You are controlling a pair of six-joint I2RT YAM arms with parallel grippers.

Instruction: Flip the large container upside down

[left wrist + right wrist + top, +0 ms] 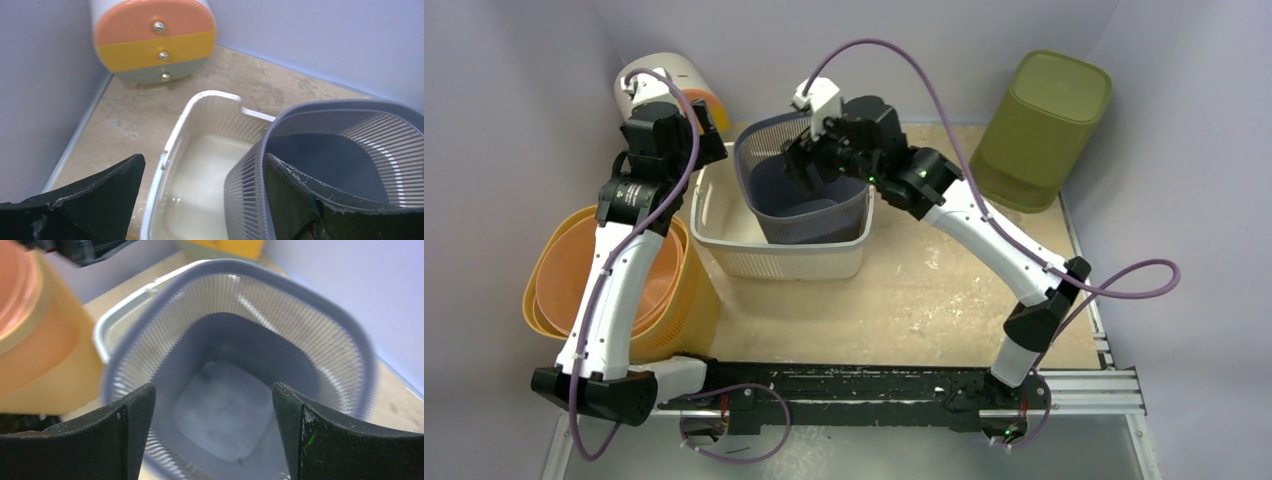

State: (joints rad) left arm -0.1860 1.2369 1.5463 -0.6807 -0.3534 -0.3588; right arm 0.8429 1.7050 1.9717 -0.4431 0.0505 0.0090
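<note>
Grey basket (762, 165) sits mouth-up inside the white basket (784, 262), back-centre of the tabletop (924, 290). Right claw (212, 389) is spread wide over the grey basket's mouth, gripping nothing. Left claw (202, 160) is also spread wide and empty, over the white basket's left end; can't tell if it touches.

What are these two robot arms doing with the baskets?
Both arms are at the grey slatted basket, which stands upright inside a white basket. The right gripper hovers open above its mouth; the left gripper, also open, sits by its rim. Neither grips it, and it is not yet flipped.
</note>
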